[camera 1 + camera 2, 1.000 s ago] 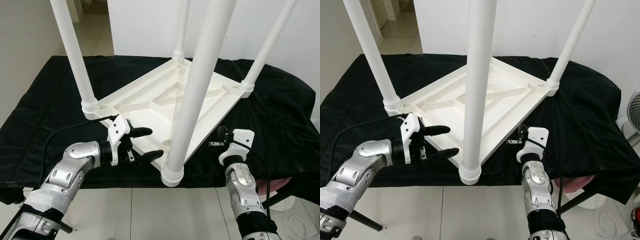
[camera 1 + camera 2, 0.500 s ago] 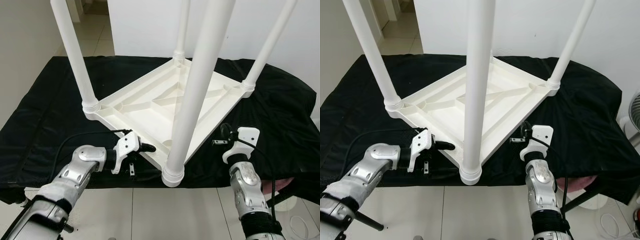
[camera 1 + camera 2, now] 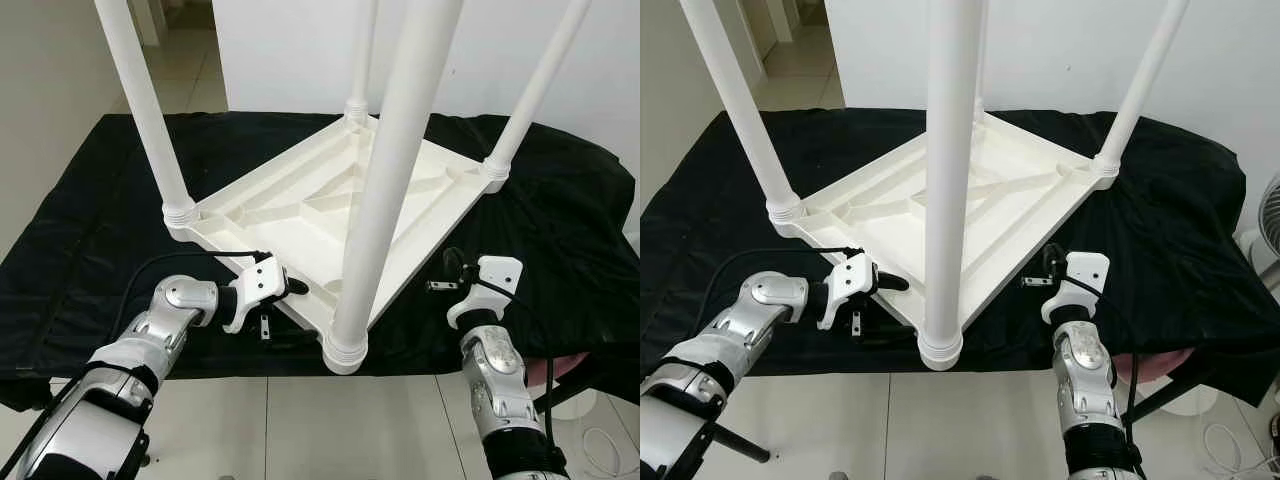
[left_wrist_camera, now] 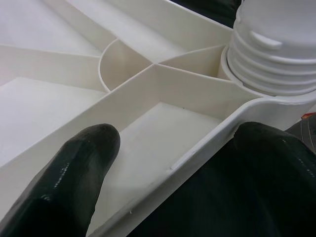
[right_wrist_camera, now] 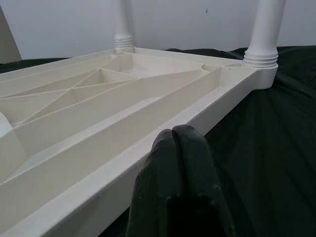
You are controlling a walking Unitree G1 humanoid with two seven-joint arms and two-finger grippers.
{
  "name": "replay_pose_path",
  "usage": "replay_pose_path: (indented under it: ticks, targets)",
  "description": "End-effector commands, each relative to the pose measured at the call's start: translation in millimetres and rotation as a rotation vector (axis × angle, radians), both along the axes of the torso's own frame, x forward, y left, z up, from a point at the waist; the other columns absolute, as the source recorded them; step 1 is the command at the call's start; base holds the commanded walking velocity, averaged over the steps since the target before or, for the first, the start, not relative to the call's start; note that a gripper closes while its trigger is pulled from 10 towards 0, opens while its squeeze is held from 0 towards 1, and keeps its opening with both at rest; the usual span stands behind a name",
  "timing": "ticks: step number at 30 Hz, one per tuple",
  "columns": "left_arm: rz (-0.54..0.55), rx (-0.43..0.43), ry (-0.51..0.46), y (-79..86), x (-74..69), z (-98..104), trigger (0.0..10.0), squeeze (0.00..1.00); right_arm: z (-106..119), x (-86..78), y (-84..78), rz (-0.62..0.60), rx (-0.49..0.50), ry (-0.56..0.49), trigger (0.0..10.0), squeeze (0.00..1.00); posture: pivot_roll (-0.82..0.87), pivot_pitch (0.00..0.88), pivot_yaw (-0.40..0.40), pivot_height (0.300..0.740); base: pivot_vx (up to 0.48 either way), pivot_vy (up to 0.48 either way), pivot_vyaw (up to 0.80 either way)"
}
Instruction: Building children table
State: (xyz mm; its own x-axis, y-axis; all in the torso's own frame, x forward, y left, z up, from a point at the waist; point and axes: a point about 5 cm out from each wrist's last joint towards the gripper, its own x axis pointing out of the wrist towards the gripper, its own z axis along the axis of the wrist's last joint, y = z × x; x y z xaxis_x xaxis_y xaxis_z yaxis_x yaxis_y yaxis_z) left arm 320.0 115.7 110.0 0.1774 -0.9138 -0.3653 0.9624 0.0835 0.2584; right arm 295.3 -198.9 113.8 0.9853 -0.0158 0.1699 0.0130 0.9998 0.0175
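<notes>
A white plastic children's table lies upside down on a black cloth, its legs standing straight up. The nearest leg rises from the front corner. My left gripper is at the front rim beside that corner, open, with the rim between its fingers. One finger lies over the ribbed inside, the other outside against the cloth. My right gripper is shut with nothing in it, low over the cloth just outside the table's right rim, apart from it.
The cloth-covered surface ends just in front of the table's front corner, with tiled floor below. A white wall stands behind. A fan is at the far right, and something pink sits under the cloth's right edge.
My left gripper has come down from just above the table onto its front rim near the corner. The right arm has barely moved.
</notes>
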Motion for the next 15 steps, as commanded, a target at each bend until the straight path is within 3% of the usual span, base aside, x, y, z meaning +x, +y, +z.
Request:
replay_pose_path:
  ticks: [1, 6, 11, 12, 13, 14, 15]
  targets:
    - [0.036, 0.034, -0.01, -0.1, 1.2, -7.3, 10.0, 0.0, -1.6, -2.1, -1.0, -0.008, 0.007, 0.009, 10.0, 0.0, -0.12, 0.0, 0.04, 0.74, 0.0, 0.0, 0.0]
    - [0.008, 0.072, 0.015, -0.9, 0.6, -12.3, 10.0, 0.0, -2.3, -3.5, -1.5, -0.017, 0.008, 0.01, 10.0, 0.0, -0.12, 0.0, 0.045, 0.74, 0.0, 0.0, 0.0]
    - [-0.009, 0.014, 0.077, -5.3, 2.1, -11.7, 10.0, 0.0, -2.7, -4.8, -1.2, -0.022, 0.006, 0.014, 10.0, 0.0, -0.13, 0.0, 0.055, 0.74, 0.0, 0.0, 0.0]
    - [-0.021, 0.009, 0.094, -5.9, 1.6, -12.3, 9.5, 0.0, -2.8, -5.2, -1.2, -0.024, 0.005, 0.014, 10.0, 0.0, -0.13, 0.0, 0.059, 0.74, 0.0, 0.0, 0.0]
    - [-0.033, 0.008, 0.1, -6.6, 1.2, -12.6, 7.0, 0.0, -2.9, -5.6, -1.5, -0.027, 0.005, 0.015, 10.0, 0.0, -0.13, 0.0, 0.061, 0.74, 0.0, 0.0, 0.0]
    - [-0.033, 0.008, 0.1, -6.6, 1.2, -12.6, 7.0, 0.0, -2.9, -5.6, -1.5, -0.027, 0.005, 0.015, 10.0, 0.0, -0.13, 0.0, 0.061, 0.74, 0.0, 0.0, 0.0]
    - [-0.041, 0.008, 0.106, -7.0, 0.8, -12.9, 6.2, 0.0, -3.0, -6.0, -1.8, -0.03, 0.004, 0.015, 10.0, 0.0, -0.13, 0.0, 0.063, 0.74, 0.0, 0.0, 0.0]
